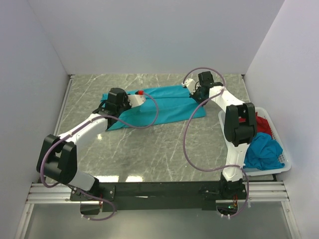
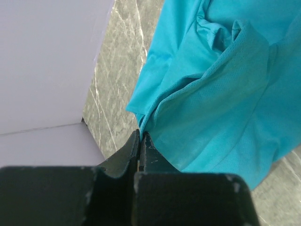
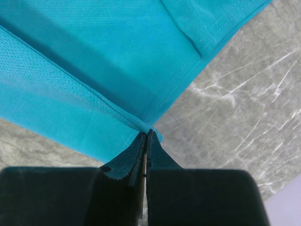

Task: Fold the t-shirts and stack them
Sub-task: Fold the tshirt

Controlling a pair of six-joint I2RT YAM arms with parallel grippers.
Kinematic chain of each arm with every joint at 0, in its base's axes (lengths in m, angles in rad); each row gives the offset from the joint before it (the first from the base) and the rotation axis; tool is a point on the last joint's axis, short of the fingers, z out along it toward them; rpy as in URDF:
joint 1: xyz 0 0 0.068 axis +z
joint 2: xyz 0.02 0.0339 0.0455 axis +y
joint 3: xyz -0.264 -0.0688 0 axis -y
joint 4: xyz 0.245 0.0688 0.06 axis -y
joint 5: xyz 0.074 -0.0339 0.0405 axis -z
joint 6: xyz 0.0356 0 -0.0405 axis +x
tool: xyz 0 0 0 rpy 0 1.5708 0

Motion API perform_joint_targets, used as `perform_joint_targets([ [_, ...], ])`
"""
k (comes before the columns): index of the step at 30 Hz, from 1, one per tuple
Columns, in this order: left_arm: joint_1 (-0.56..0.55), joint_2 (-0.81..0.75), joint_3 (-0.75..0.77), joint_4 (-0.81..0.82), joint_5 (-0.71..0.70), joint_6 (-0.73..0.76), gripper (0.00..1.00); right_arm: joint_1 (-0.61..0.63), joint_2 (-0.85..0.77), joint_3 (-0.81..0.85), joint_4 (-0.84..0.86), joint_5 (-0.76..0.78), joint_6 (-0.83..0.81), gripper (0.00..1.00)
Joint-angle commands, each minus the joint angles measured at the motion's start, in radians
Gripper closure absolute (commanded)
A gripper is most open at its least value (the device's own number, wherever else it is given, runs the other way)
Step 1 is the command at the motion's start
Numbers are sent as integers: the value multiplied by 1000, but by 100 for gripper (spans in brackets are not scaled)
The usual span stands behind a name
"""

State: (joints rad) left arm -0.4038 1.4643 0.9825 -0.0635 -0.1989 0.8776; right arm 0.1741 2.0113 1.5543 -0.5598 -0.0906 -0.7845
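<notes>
My left gripper [image 2: 140, 141] and right gripper [image 3: 146, 139] each pinch an edge of the teal shirt [image 1: 164, 104], spread on a grey marble table [image 1: 149, 149] between white walls [image 1: 149, 35].

teal shirt [image 1: 164, 107]: spread across the far half of the bench in a long, partly folded band, running from lower left to upper right
teal shirt, left end: bunched and creased, an edge pinched in the closed jaws of the left gripper [image 2: 140, 141]
teal shirt, right end: a stitched corner pinched in the closed jaws of the right gripper [image 3: 146, 136]
blue shirt [image 1: 263, 152]: crumpled heap at the right, in front of the red one
red shirt [image 1: 260, 124]: crumpled, partly hidden behind the right arm
</notes>
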Motion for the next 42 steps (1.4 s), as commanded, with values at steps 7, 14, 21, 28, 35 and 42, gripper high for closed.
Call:
perform_joint_targets([
  [7, 23, 70, 82, 56, 23, 23, 100, -7, 66, 104, -8, 20, 39, 100],
  [14, 31, 131, 130, 90, 26, 34, 100, -7, 101, 141, -11, 31, 51, 100],
  [21, 39, 182, 159, 96, 27, 40, 100, -7, 115, 147, -5, 31, 56, 100],
  [28, 46, 228, 203, 105, 32, 43, 100, -8, 138, 176, -15, 37, 64, 100],
  [35, 46, 291, 248, 125, 36, 50, 100, -8, 156, 204, 20, 121, 134, 72],
  [42, 56, 416, 309, 157, 26, 54, 99, -13, -11, 125, 90, 42, 269, 47],
])
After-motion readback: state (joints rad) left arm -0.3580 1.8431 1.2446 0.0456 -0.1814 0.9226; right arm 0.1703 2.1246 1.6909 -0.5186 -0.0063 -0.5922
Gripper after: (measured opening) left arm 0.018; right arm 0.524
